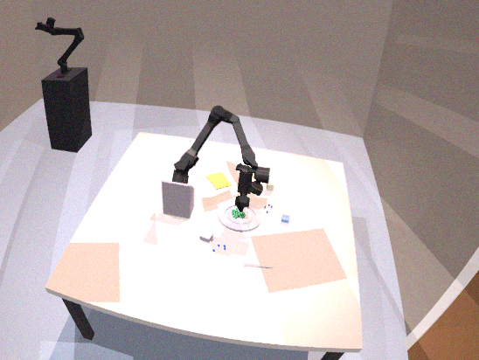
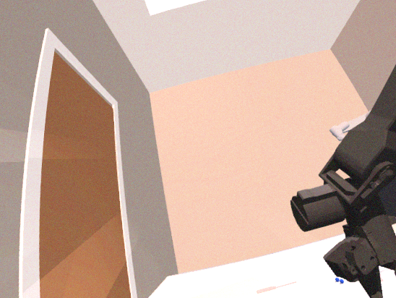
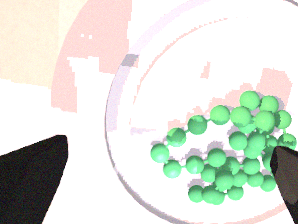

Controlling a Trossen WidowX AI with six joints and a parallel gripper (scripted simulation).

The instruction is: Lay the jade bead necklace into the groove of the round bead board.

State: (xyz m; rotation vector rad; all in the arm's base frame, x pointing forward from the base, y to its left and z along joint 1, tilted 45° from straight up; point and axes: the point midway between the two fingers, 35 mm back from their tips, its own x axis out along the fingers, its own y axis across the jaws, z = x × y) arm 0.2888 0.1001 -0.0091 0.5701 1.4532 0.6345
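The round bead board [image 1: 245, 228] [image 3: 114, 107] is pale, with a raised rim, and lies on the table in front of the arm. The jade bead necklace [image 1: 238, 213] [image 3: 216, 157] lies bunched on the board; in the wrist view it fills the lower right part inside the rim, with one loop reaching left and several beads crowded together at the right. My gripper [image 1: 239, 210] [image 3: 173, 152] is open and empty, low over the board. Its right finger covers some beads at the right edge of the wrist view; its left finger shows outside the rim. Whether any bead touches a finger is unclear.
A grey upright panel [image 1: 177, 200] stands left of the board. A yellow square [image 1: 218, 180] lies behind it, a blue cube [image 1: 285, 218] right, a grey block [image 1: 206, 238] front left. Small blue beads [image 1: 268, 205] [image 2: 339, 280] and a thin rod [image 1: 258, 266] lie nearby.
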